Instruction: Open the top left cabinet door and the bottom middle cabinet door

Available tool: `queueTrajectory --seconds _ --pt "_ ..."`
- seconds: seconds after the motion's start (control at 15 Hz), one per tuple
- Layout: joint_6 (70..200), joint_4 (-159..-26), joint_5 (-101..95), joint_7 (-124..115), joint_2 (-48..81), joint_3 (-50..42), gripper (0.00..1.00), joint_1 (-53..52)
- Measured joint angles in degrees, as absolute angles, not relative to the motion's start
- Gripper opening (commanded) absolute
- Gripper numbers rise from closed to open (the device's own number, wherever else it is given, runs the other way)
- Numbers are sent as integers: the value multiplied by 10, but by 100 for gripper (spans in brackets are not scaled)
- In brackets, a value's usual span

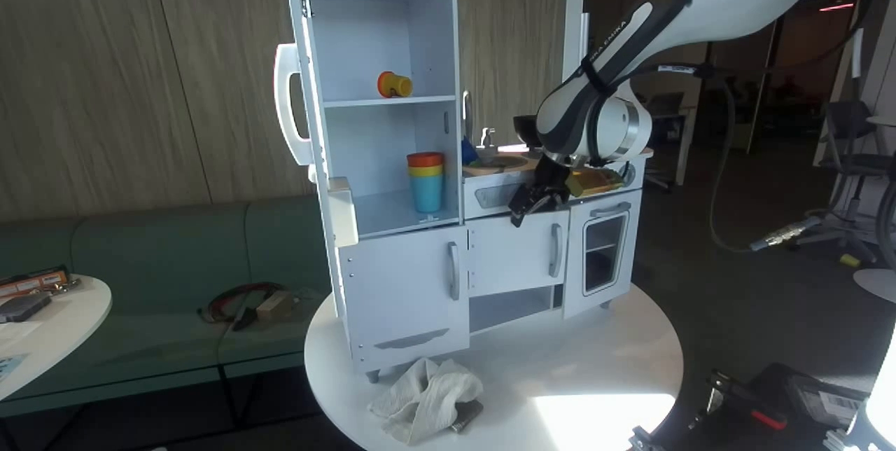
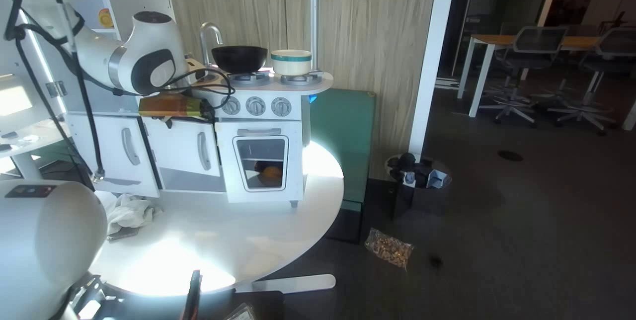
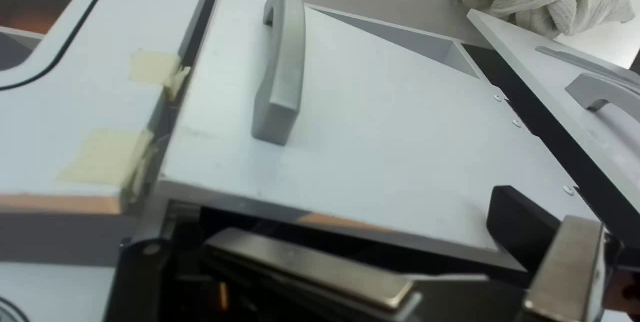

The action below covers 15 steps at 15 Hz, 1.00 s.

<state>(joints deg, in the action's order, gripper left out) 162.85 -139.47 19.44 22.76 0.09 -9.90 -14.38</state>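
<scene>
The top left cabinet door (image 1: 306, 87) stands swung wide open, seen nearly edge-on in an exterior view, with its white handle facing left. The bottom middle cabinet door (image 1: 516, 253) looks shut or nearly so; it also shows in an exterior view (image 2: 179, 143) and the wrist view (image 3: 380, 127), with its grey handle near the free edge. My gripper (image 1: 526, 207) is at this door's top edge, pointing down. In the wrist view the fingers (image 3: 457, 257) are apart, one black tip in front of the door's hinge-side top corner. The other fingertip is partly hidden; contact is unclear.
The lower left door (image 1: 409, 290) is slightly ajar beside the middle door. The oven door (image 1: 602, 251) adjoins on the right, with tape on its edge. Cups (image 1: 425, 181) stand in the fridge. A pan (image 2: 239, 59) and pot (image 2: 291, 62) stand on top. A cloth (image 1: 427, 398) lies in front.
</scene>
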Motion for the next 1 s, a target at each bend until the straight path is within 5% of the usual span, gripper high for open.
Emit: queueTrajectory --seconds 0.47,1.0 --pt "1664 -1413 158 192 -8 -89 100 -150" --pt "1541 -1402 314 235 -67 -15 100 -195"
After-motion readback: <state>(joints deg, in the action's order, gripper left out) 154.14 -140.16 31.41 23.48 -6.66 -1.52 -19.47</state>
